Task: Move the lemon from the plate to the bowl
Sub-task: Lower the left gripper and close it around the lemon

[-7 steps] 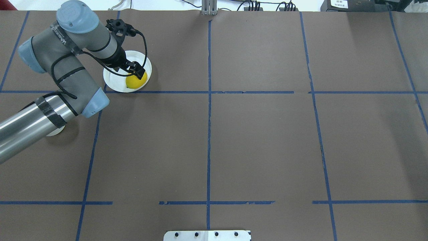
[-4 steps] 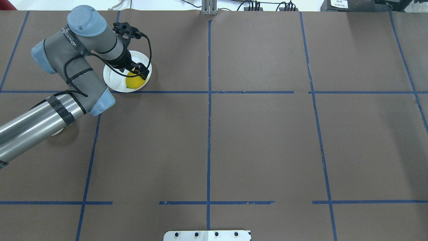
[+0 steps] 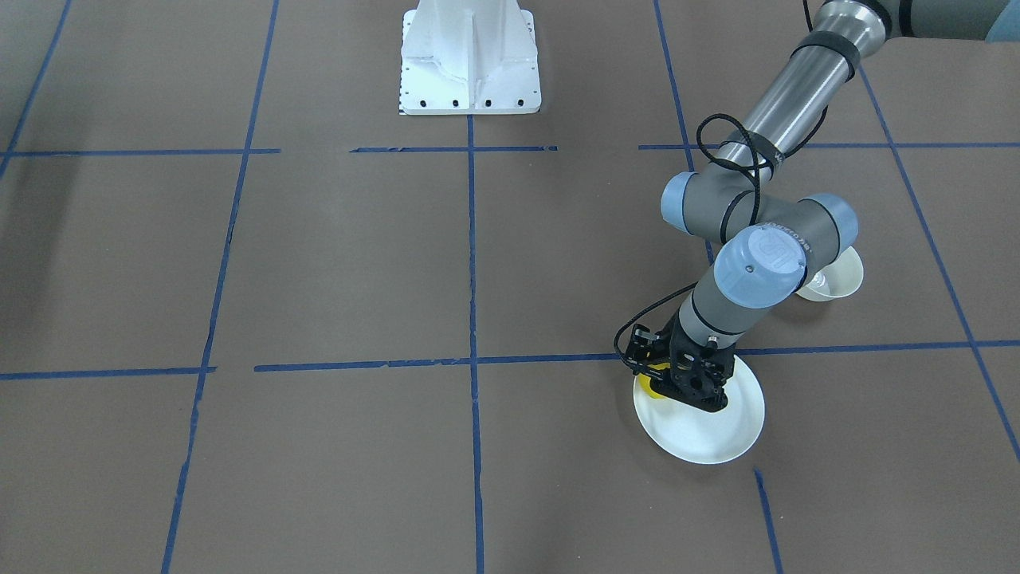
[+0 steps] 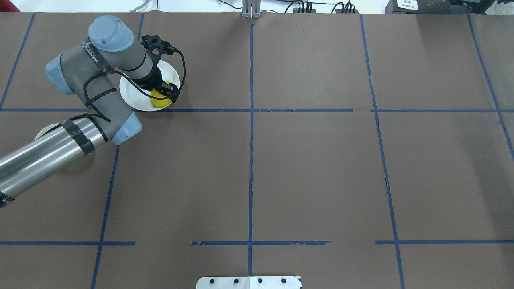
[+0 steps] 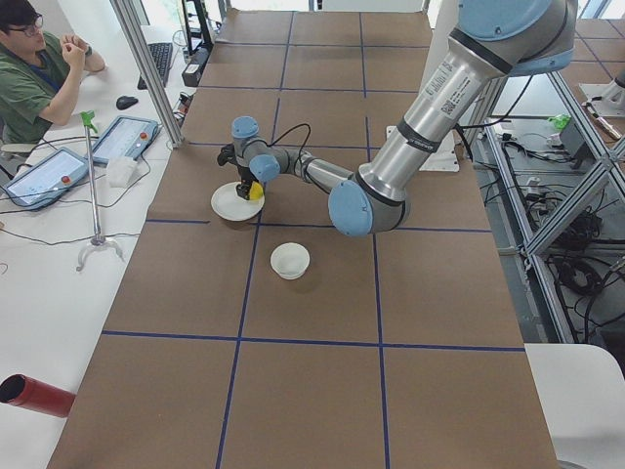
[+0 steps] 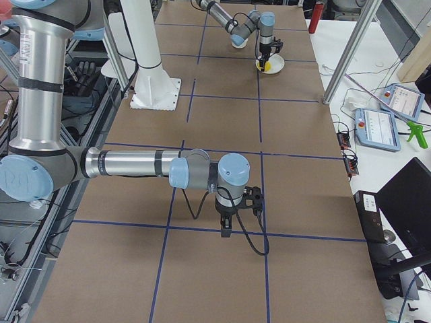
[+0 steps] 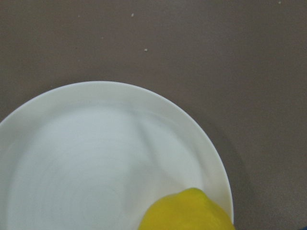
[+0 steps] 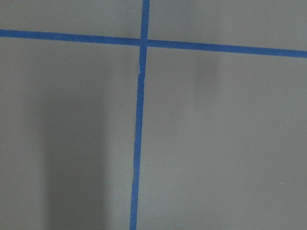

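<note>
Where the lemon is going: the bowl is sitting apart, left of the plate.
Lemon: lying against the plate's rim; you're likely handling something light, firm and roll-prone, so be pinching across its middle.
Left gripper: hanging right over the lemon; you cannot tell its grip.
Right gripper: idling far off; state unreadable.

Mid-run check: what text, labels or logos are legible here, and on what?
No text reads clearly.
Lettering on the left arm's grey wrist: blurred, unreadable.
Logo on the blue joint cap: too blurred to read.
Sticker higher on that arm: too small.
Label on the black box: too small.
</note>
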{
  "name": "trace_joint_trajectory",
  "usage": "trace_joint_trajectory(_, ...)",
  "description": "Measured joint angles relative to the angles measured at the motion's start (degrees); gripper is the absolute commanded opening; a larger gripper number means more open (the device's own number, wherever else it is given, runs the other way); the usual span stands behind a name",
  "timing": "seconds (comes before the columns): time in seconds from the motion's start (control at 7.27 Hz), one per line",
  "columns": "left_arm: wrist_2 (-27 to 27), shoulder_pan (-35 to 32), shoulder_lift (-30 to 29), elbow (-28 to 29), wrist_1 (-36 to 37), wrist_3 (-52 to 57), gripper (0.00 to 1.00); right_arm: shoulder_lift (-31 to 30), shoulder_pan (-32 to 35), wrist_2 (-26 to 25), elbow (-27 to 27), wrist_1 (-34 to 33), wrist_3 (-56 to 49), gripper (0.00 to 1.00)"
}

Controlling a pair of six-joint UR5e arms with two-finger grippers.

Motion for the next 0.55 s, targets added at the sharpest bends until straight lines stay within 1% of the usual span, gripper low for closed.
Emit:
trace_joint_trajectory(0.14, -0.1, -0.5, 0.1, -0.1, 0.3, 0.0, 0.16, 0.0, 0.0, 0.0, 0.0, 0.0, 0.0, 1.0)
trace_joint_trajectory(0.41, -0.3, -3.8, 0.1, -0.9, 1.5, -0.1, 0.16, 0.0, 0.0, 0.0, 0.0, 0.0, 0.0, 1.0)
trace_joint_trajectory(0.55, -0.8, -5.8, 0.1, -2.1, 4.2, -0.1, 0.17, 0.0, 0.0, 0.0, 0.0, 0.0, 0.0, 1.0)
